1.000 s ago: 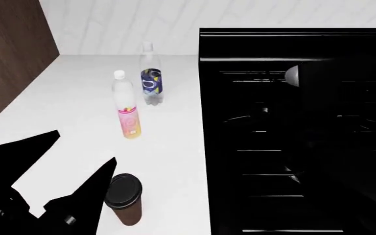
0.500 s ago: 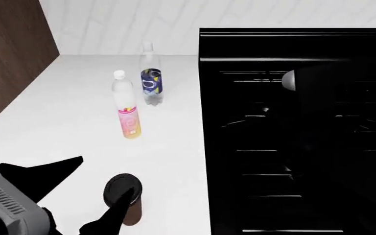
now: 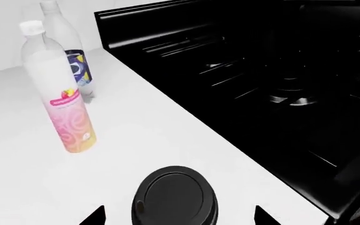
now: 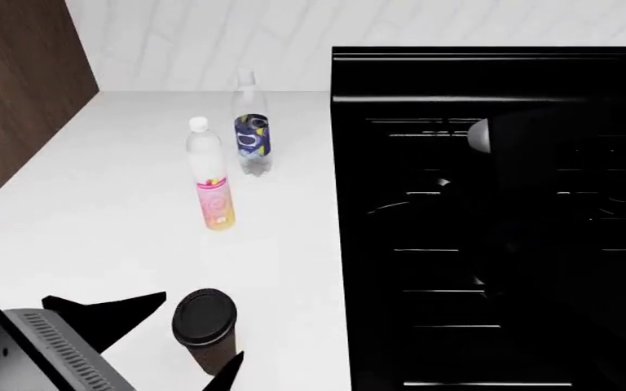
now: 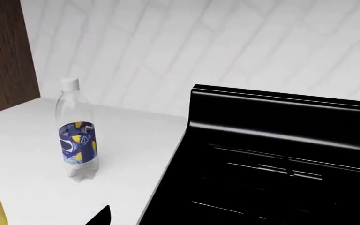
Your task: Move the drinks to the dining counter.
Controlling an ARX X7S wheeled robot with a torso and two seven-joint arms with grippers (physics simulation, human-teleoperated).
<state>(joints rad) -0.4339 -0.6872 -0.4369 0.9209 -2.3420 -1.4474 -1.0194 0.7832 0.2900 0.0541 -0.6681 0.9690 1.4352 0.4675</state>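
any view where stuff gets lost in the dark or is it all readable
Head view: the right arm melts into the black stove. Left wrist view: burner grates show only as faint highlights; the coffee cup lid reads clearly. Right wrist view: evenly lit, the blue-and-yellow-labelled bottle sharp.

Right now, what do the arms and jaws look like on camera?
The left gripper shows matte black, pointed wedge-shaped jaws on a grey ribbed body with a black edge. The right arm is a dark bulk with one pale grey rounded patch, hard to make out against the black stove. No cables or markings visible.
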